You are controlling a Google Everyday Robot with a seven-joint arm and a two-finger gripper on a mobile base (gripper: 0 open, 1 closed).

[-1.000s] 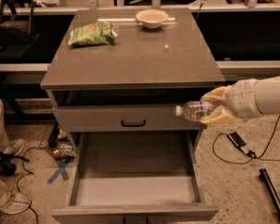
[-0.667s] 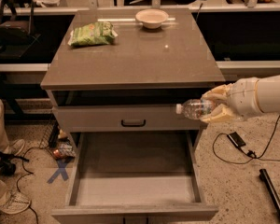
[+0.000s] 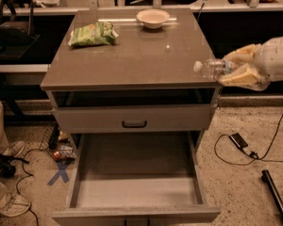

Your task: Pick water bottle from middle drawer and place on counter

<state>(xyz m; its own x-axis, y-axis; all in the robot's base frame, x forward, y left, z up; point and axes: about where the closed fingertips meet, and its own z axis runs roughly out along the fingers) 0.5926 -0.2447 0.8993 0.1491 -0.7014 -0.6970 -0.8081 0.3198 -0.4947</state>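
The water bottle [image 3: 214,68] lies sideways in my gripper [image 3: 239,68], its white cap pointing left, just above the right edge of the counter [image 3: 132,60]. My gripper is shut on the bottle's body; the arm comes in from the right. The middle drawer [image 3: 137,187] is pulled wide open below, and its flat floor shows nothing on it.
A green snack bag [image 3: 93,34] lies at the counter's back left and a white bowl [image 3: 153,18] at the back middle. A shallower drawer front with a black bar handle [image 3: 134,124] sits above the open drawer. Cables and a person's legs [image 3: 2,173] are on the floor.
My gripper has lifted the bottle from beside the upper drawer front up to counter height at the right edge.
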